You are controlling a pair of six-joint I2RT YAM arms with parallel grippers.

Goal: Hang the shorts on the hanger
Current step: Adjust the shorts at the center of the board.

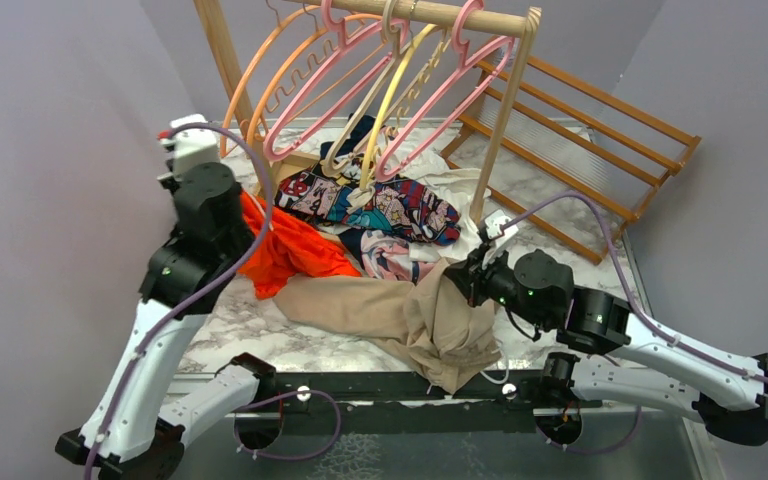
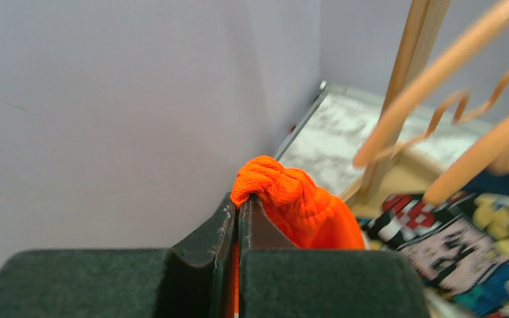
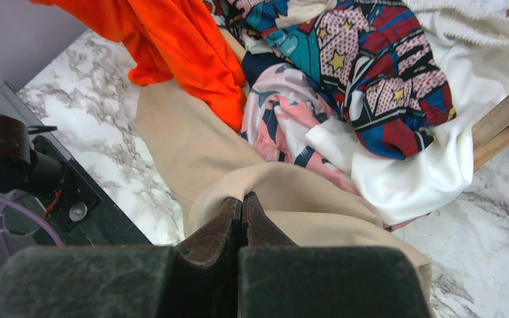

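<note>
The beige shorts (image 1: pixel 380 305) lie crumpled on the marble table near the front edge, and also show in the right wrist view (image 3: pixel 192 146). My right gripper (image 1: pixel 457 275) (image 3: pixel 242 199) is shut on a raised fold of the shorts. My left gripper (image 1: pixel 245 215) (image 2: pixel 242 202) is shut on the bright orange garment (image 1: pixel 290 250) (image 2: pixel 298 205), held lifted near the left wall. Two pink hangers (image 1: pixel 300 105) (image 1: pixel 450 100) hang on the wooden rail at the back, away from both grippers.
The wooden rack (image 1: pixel 505 110) holds orange hangers (image 1: pixel 260 70) and a yellow hanger (image 1: pixel 395 95). A comic-print cloth (image 1: pixel 380 205) and a white cloth (image 3: pixel 404 172) lie under it. A slatted wooden shelf (image 1: pixel 580 130) leans at the back right. Grey walls stand close on both sides.
</note>
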